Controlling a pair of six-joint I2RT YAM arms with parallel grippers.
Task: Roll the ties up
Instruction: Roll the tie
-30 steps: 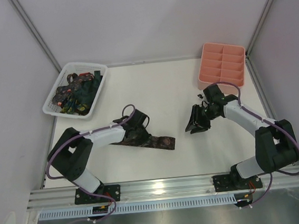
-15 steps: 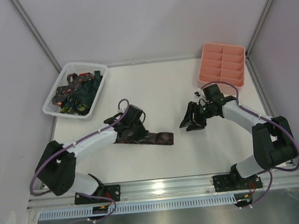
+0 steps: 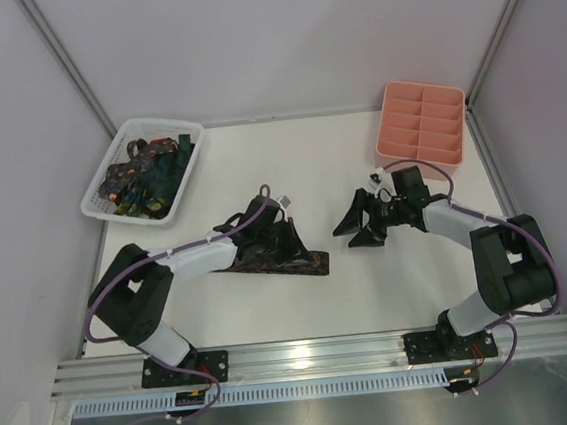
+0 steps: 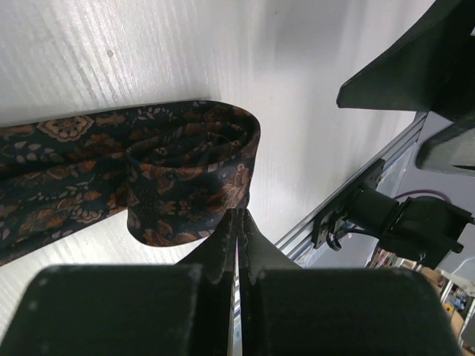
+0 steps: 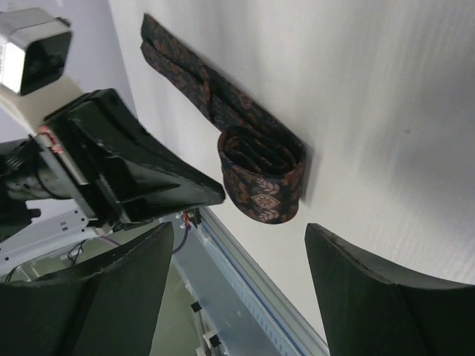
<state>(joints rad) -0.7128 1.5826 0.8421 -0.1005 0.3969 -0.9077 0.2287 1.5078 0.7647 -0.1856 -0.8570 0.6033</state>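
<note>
No readable text, brand, number or sign in any view; small white tag (image 3: 287, 203) on left arm (image 3: 183, 259) illegible.

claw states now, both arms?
Left claw: closed, tips at the rolled end of the brown patterned fabric tie.
Right claw: open, empty.

From above, the left arm (image 3: 192, 256) covers much of the brown tie (image 3: 312, 264), and whether the left fingers (image 4: 223, 248) touch cloth cannot be told. In the left wrist view the tie runs off the left edge. The basket's (image 3: 99, 175) ties (image 3: 144, 176) are too tangled to count. The 2 right fingers (image 5: 371, 297) are cut off at the bottom.
</note>
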